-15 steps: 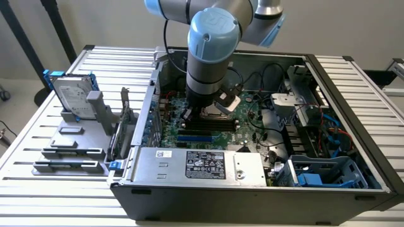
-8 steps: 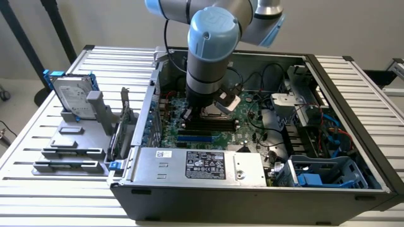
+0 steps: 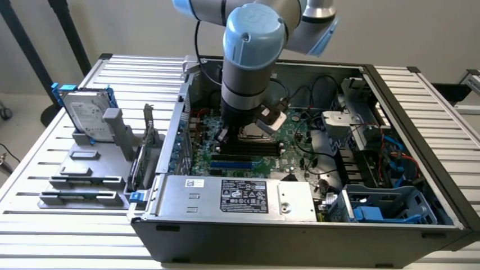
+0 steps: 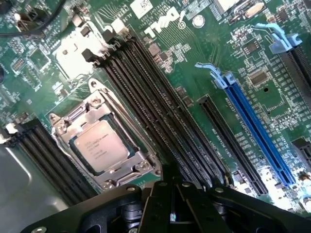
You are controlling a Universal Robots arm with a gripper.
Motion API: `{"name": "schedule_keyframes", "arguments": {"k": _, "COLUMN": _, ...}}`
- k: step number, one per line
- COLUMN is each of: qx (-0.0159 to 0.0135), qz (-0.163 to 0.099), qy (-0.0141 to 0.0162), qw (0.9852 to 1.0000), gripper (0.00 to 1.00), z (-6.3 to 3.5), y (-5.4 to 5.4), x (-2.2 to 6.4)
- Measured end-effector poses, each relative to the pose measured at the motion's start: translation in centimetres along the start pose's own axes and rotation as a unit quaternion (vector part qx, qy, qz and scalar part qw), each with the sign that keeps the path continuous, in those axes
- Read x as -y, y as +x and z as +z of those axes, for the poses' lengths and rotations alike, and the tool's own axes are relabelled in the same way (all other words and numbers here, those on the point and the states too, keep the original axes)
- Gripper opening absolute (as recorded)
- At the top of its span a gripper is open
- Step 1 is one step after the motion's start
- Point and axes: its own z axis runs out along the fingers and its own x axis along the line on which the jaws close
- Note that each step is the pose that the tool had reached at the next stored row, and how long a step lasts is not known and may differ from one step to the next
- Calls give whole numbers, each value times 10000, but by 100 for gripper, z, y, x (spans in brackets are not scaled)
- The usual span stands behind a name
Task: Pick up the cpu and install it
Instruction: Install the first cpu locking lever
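Observation:
The cpu (image 4: 99,145), a small square chip with a silvery-grey printed top, lies flat in the metal socket frame (image 4: 104,180) on the green motherboard (image 4: 194,77). My gripper (image 4: 172,206) hangs a little above the board beside the socket. Its black fingers (image 4: 160,199) are shut together with nothing between them. In the exterior view the arm (image 3: 244,84) reaches straight down into the open computer case (image 3: 300,225). There the silvery socket area (image 3: 259,134) shows just below the wrist.
Black memory slots (image 4: 160,111) and a blue slot (image 4: 257,131) run beside the socket. A grey labelled box (image 3: 240,194) fills the case's front. Cables (image 3: 390,152) and a blue cage (image 3: 383,211) fill the exterior view's right. A hard drive with blue brackets (image 3: 86,115) stands outside.

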Motion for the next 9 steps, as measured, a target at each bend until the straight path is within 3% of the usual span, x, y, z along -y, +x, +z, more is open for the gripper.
{"name": "schedule_keyframes", "arguments": {"k": 5, "qx": 1, "qz": 1, "qy": 2, "qw": 10000, "gripper": 11, "z": -170, "y": 41, "x": 40}}
{"name": "schedule_keyframes", "arguments": {"k": 9, "qx": 1, "qz": -4, "qy": 3, "qw": 10000, "gripper": 11, "z": -230, "y": 104, "x": 91}}
